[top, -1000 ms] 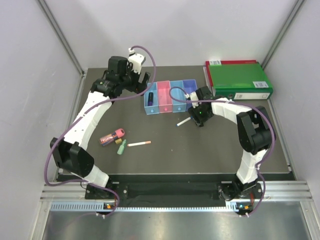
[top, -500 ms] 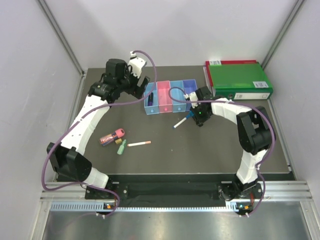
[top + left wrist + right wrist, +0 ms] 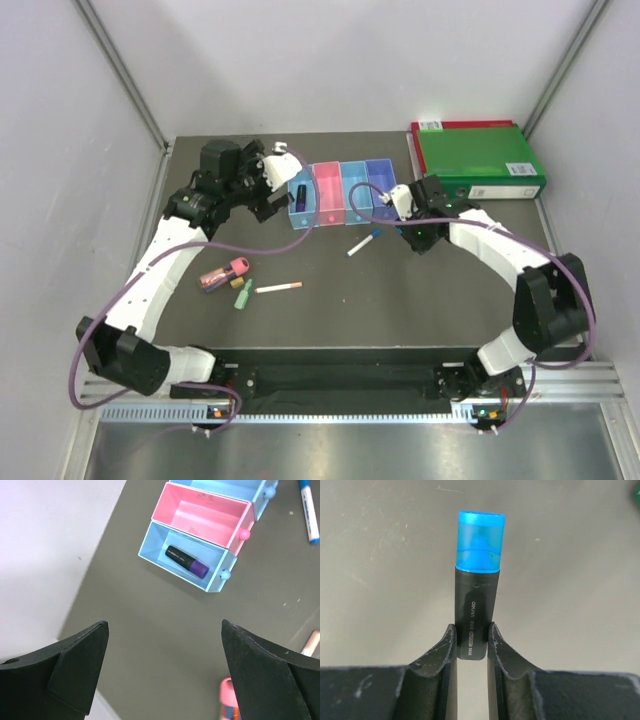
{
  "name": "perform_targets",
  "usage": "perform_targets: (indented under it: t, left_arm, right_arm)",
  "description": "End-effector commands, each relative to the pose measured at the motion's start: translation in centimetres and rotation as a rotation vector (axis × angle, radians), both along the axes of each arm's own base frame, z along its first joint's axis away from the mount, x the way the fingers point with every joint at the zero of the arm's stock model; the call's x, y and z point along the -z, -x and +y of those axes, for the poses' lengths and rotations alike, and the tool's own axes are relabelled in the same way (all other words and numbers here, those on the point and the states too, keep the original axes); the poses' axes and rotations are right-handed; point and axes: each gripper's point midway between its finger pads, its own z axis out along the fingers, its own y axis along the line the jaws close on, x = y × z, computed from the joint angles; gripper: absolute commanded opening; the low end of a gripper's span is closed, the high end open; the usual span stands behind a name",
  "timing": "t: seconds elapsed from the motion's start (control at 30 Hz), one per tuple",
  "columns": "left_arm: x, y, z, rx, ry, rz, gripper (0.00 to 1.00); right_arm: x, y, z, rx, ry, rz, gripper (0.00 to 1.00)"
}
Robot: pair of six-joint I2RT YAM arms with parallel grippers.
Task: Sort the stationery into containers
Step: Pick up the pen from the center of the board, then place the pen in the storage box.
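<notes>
My right gripper [image 3: 470, 630] is shut on the black body of a highlighter with a blue cap [image 3: 479, 542], held over bare table just right of the containers [image 3: 340, 190]; in the top view this gripper [image 3: 418, 238] hides it. The leftmost light blue box [image 3: 161, 565] holds a purple-black marker [image 3: 186, 561]; the pink box [image 3: 202, 517] beside it is empty. My left gripper [image 3: 165, 625] hangs open left of the row [image 3: 275, 192]. On the table lie a white pen with a blue end [image 3: 362, 243], a clear bottle with a pink cap [image 3: 225, 273], a green highlighter [image 3: 243, 293] and a pink-ended white pen [image 3: 278, 287].
A large green binder [image 3: 478, 160] lies at the back right, close to the right arm's wrist. White walls close in the table on the left, back and right.
My right gripper has shut on the blue-capped highlighter and shifted right, its elbow swinging outward. My left gripper, still open, has turned and shifted slightly toward the near side.
</notes>
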Motion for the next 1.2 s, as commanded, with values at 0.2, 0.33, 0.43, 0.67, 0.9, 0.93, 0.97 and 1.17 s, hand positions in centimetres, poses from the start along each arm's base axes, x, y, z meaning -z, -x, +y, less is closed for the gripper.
perform_targets:
  t: [0.2, 0.33, 0.43, 0.67, 0.9, 0.93, 0.97, 1.17]
  left_arm:
    - [-1.4, 3.8, -2.8, 0.487, -0.243, -0.404, 0.99]
    - [-1.3, 6.3, -5.0, 0.692, -0.299, -0.58, 0.99]
    - [-0.8, 7.2, -6.1, 0.743, -0.32, -0.661, 0.99]
    - [0.0, 7.3, -8.8, 0.748, -0.42, -0.944, 0.99]
    - [-0.7, 6.7, -12.5, 0.699, -0.455, -1.003, 0.99]
    - [-0.4, 6.3, -13.1, 0.694, -0.459, -1.003, 0.99]
    - [-0.7, 6.1, -13.5, 0.683, -0.46, -1.008, 0.99]
    - [-2.3, 5.3, -15.9, 0.659, -0.436, -1.035, 0.99]
  right_arm:
    - [-9.6, 2.0, 2.9, -0.431, -0.08, -0.068, 0.0]
    - [-10.6, 3.7, 4.5, -0.494, -0.17, 0.027, 0.0]
    - [-11.2, 4.9, 5.4, -0.531, -0.225, 0.091, 0.01]
    - [-12.8, 6.3, 7.2, -0.59, -0.304, 0.184, 0.01]
    - [-14.3, 5.6, 9.1, -0.594, -0.339, 0.158, 0.02]
    - [-14.4, 5.6, 9.2, -0.593, -0.341, 0.155, 0.02]
    - [-14.4, 5.5, 9.6, -0.598, -0.344, 0.155, 0.02]
    - [-14.8, 5.1, 10.4, -0.605, -0.348, 0.139, 0.02]
